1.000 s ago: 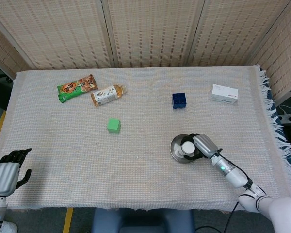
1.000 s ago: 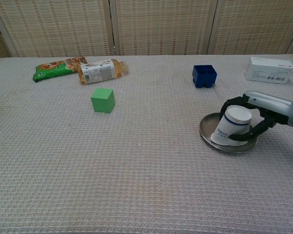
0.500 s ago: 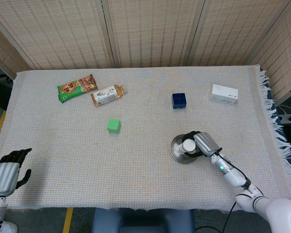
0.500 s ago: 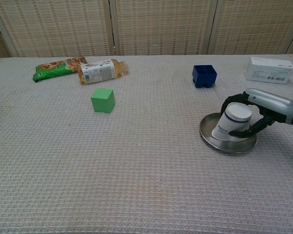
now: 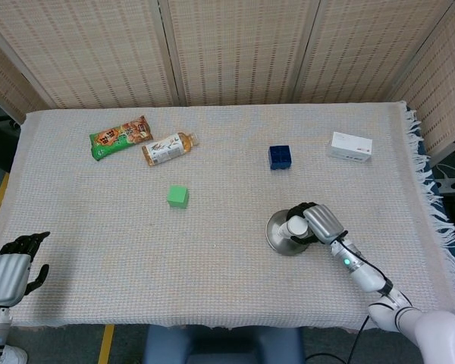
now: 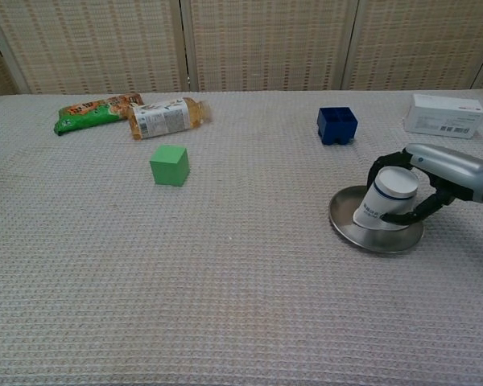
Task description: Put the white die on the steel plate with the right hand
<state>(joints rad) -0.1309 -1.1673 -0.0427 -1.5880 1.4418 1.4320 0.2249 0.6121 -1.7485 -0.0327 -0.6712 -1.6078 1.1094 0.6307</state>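
White die (image 6: 390,198), really a white cylindrical tub with a dark band, sits tilted on the round steel plate (image 6: 346,227), bottom edge on the plate. My right hand (image 6: 441,175) grips it, fingers curled round both sides. Step in hand: shift the tub on the plate. I judge it best to settle the tub flat, then spread the fingers slowly so nothing drags it off. Left hand (image 5: 14,267) rests empty, fingers apart, at the bench edge.
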